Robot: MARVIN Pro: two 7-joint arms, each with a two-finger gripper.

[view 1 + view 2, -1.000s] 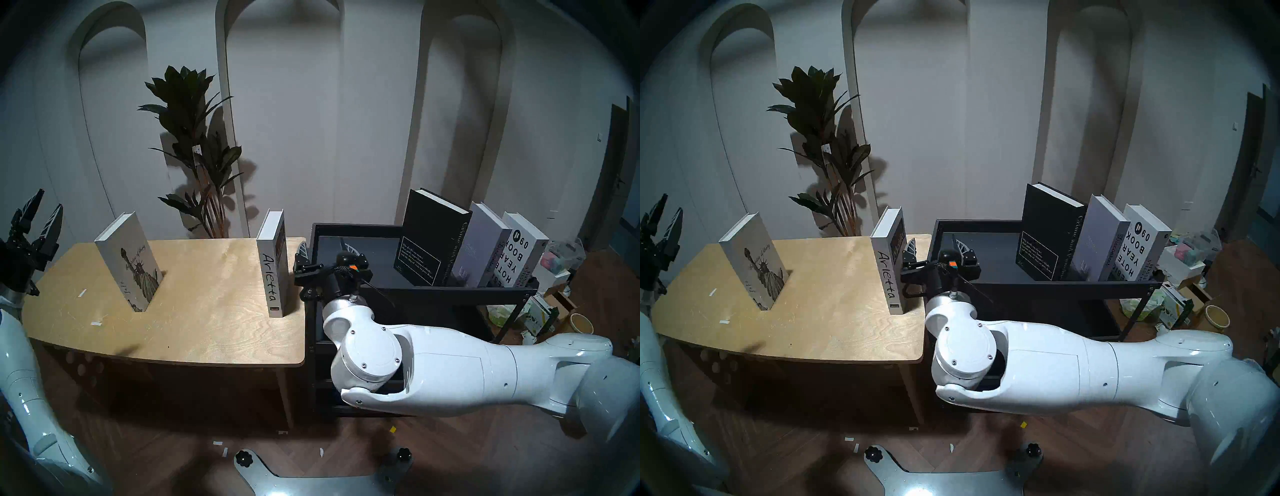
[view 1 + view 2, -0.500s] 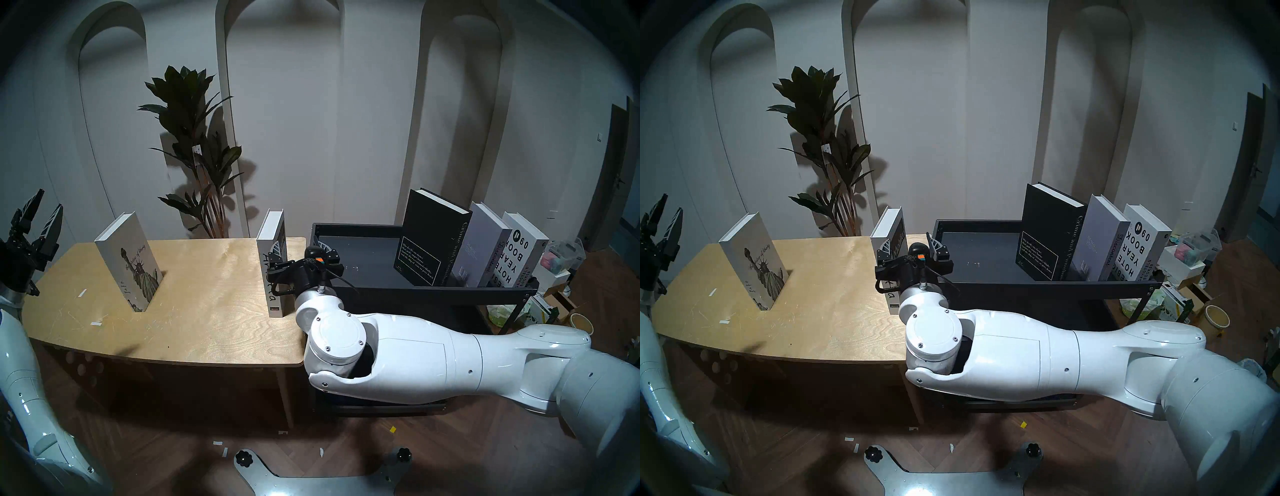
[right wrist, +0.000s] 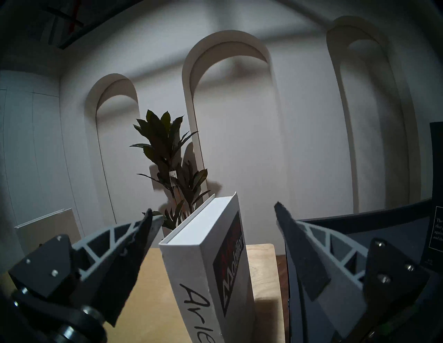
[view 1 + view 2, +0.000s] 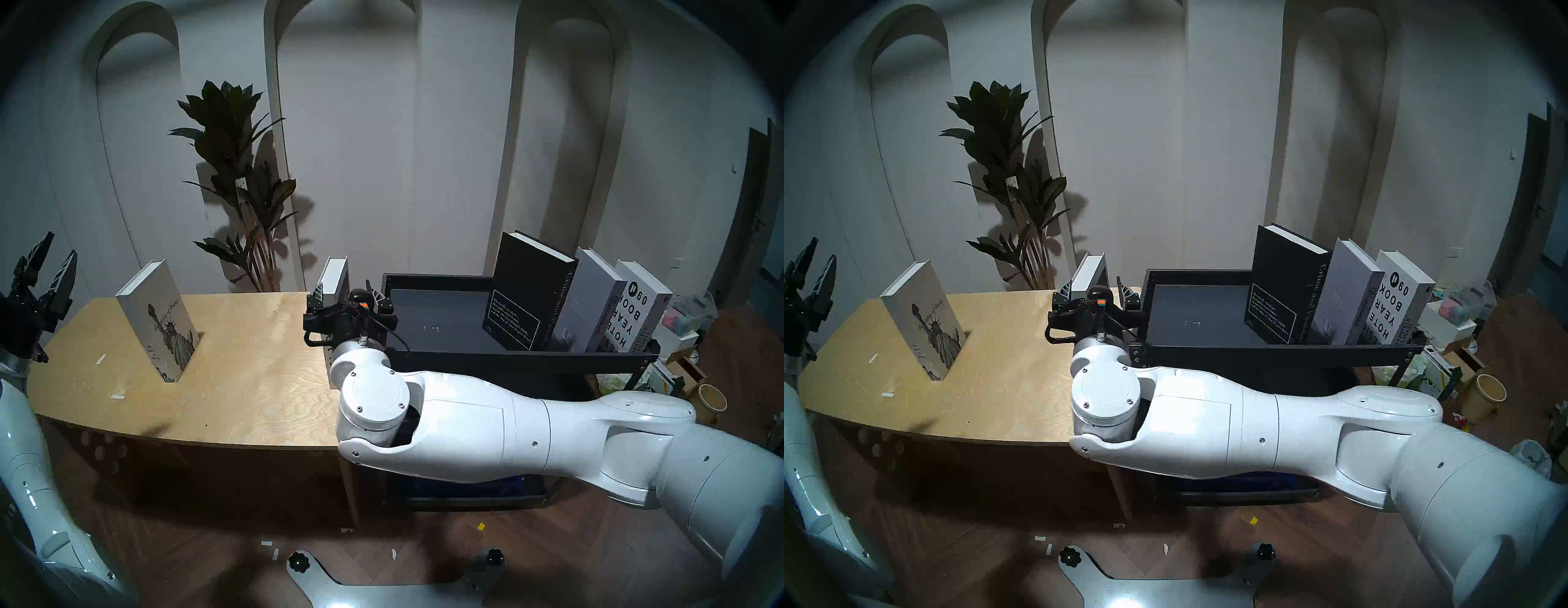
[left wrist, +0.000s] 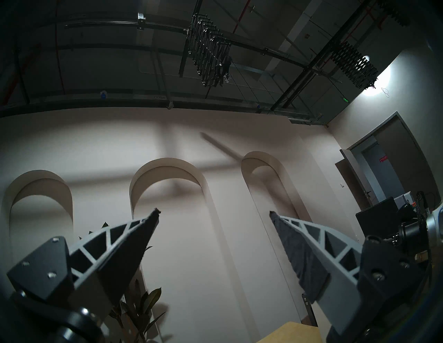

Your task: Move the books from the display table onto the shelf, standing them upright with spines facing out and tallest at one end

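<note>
Your right gripper is spread wide and grasping nothing, with the white book standing upright between its fingers, spine toward the wrist, touching neither pad as far as you can see. That book stands at the right end of the wooden table, just left of the black cart. On the cart, to the right of this hand, stand the black book, the grey book and the white yearbook, leaning together. Far left of the hand, the pale statue book stands on the table. Your left gripper is released too, raised beyond the table's left end, empty.
</note>
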